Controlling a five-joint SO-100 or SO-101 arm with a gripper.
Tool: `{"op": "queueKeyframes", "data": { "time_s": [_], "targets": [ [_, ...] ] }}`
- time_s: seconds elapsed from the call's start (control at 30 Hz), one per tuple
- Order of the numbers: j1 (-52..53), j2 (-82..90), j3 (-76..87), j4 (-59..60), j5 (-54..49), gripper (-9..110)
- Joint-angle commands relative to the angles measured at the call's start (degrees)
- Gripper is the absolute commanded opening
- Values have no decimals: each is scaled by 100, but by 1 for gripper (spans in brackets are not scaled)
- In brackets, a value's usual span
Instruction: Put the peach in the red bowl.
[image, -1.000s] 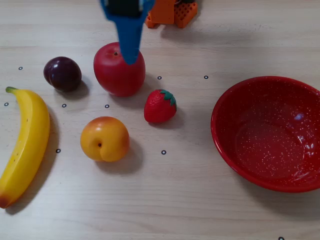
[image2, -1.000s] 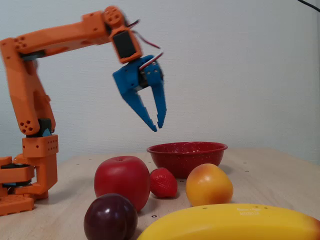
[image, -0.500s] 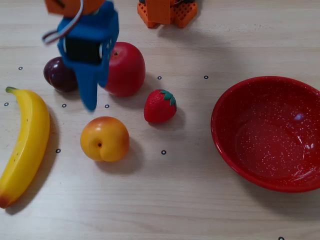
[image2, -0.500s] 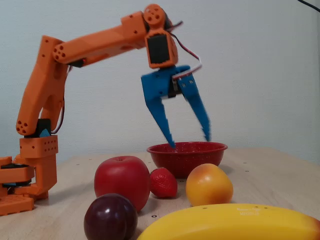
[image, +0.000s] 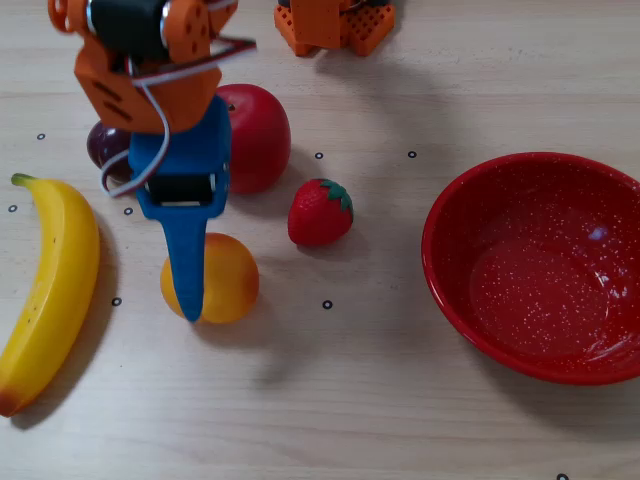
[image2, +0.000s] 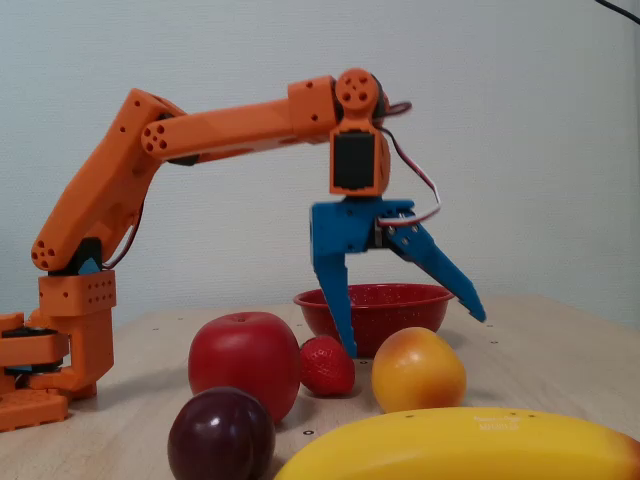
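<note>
The hand hangs over the peach with its two blue fingers spread wide apart and nothing between them. In the fixed view one finger points almost straight down just behind the fruit's left shoulder, while the other slants out to the right and ends above and beyond it. In the overhead view the hand lies across the top of the peach, which sits on the surface between the banana and the strawberry, with the apple and the plum further back under the arm. The red bowl stands empty, well apart, at the right of the overhead view.

The peach looks smooth, round and slightly glossy, probably a light plastic or foam model, so weight should be no trouble. Slipping is the likelier problem: a ball this shape tends to squirt out if pinched above or below its widest part. The best hold seems to be across the middle, one finger on each side at the widest girth, with the hand lowered until the tips pass that line. The strawberry and apple are near, so the spread fingers need care not to nudge them.
</note>
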Motion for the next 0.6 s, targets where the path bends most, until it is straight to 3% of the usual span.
{"op": "queueKeyframes", "data": {
  "time_s": [0.0, 0.57],
  "targets": [
    [-185, -35, -809, 158, 158, 57],
    [-26, -1204, -1687, 352, 114, 59]
  ]
}}
